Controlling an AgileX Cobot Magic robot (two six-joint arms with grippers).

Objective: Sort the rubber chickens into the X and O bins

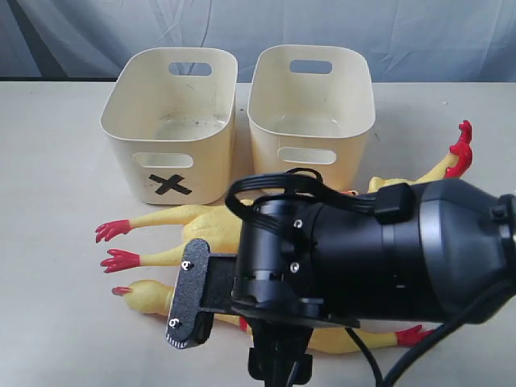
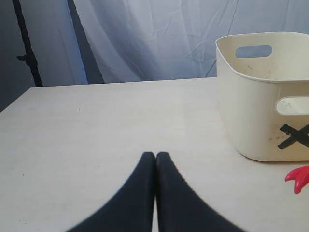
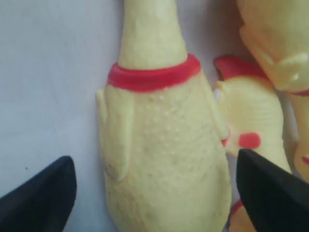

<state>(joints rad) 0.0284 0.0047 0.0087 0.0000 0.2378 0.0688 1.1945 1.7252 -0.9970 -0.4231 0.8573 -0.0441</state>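
Grey curtain behind a cream table (image 1: 48, 201). Right gripper (image 3: 154, 159) is spread astride a chicken (image 3: 164, 145), six o'clock of the bins (image 1: 125, 157). The rubber is likely soft and light, so pinch the plump body below the red band (image 3: 152, 77). Left gripper (image 2: 155, 155) is pressed together.

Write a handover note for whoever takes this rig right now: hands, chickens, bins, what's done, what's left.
Left hand: shut, empty, over bare table near the X bin.
Right hand: open, straddling a chicken across its body by its red neck band, not gripping.
Other chickens lie on the table before the bins, partly hidden by the arm.
Done: nothing; X bin and second bin look empty; second bin's mark is hidden.
Left: sort every chicken.
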